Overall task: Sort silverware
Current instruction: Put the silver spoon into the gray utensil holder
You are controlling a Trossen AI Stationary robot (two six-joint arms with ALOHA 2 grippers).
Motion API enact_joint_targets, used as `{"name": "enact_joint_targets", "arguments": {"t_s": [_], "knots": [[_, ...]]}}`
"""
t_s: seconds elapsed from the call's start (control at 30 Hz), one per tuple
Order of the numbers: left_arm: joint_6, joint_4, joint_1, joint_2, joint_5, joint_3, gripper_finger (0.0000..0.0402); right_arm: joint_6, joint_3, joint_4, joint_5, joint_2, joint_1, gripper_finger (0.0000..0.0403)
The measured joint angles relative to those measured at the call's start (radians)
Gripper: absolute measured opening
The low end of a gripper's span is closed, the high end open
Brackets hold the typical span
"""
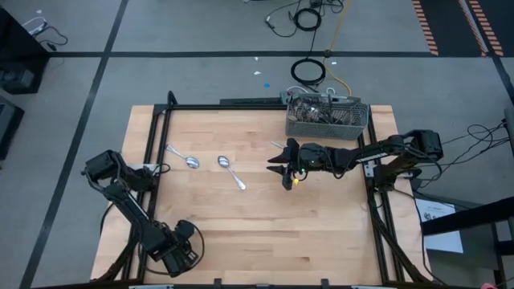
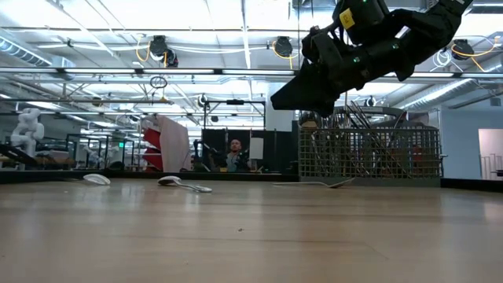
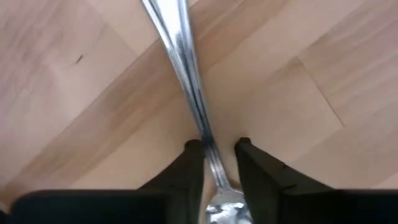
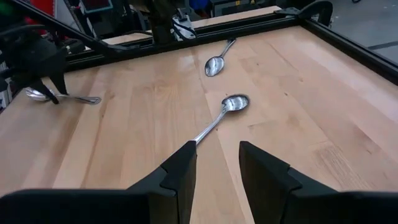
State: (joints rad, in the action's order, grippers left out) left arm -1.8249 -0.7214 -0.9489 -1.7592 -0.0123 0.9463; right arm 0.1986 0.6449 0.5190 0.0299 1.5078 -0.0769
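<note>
Wire-mesh basket (image 1: pixel 328 118) holds silverware (image 1: pixel 315 108); left claw (image 3: pixel 216 163) straddles a spoon (image 3: pixel 180 59), right claw (image 4: pixel 217 165) apart.

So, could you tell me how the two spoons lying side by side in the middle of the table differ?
The left-hand spoon points its handle away from the right gripper; the centre spoon points its handle toward it. The centre spoon also lies nearer that gripper, the left-hand spoon farther off. Both are shiny and lie flat on the table, touched by nothing.
</note>
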Motion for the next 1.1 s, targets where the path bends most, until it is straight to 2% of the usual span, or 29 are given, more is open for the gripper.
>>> {"name": "enact_joint_targets", "arguments": {"t_s": [0.17,0.23,0.4,0.6,0.7,0.97,1.1], "knots": [[0.132,-0.006,0.058,0.000,0.012,0.000,0.0031,-0.001,0.000,0.002,0.000,0.000,-0.001,0.0114],[0.173,-0.006,0.080,0.000,0.028,0.000,0.0014,-0.001,0.000,0.002,0.000,0.000,-0.001,0.0114],[0.259,-0.017,0.117,0.002,0.121,-0.001,0.0013,-0.001,0.000,0.004,0.000,0.000,0.000,0.0114],[0.269,-0.045,0.133,0.048,0.237,-0.009,0.0013,0.007,0.000,0.009,-0.003,0.000,0.000,0.0114],[0.274,-0.052,0.156,0.091,0.301,-0.010,0.0012,0.047,0.000,0.011,-0.004,0.000,0.000,0.0114],[0.430,-0.044,0.276,0.227,0.391,-0.008,0.0012,0.063,0.000,0.040,-0.009,0.000,0.007,0.0114],[0.525,0.019,0.331,0.316,0.494,-0.007,0.0012,0.063,0.000,0.047,-0.010,0.000,0.018,0.0114]]}}
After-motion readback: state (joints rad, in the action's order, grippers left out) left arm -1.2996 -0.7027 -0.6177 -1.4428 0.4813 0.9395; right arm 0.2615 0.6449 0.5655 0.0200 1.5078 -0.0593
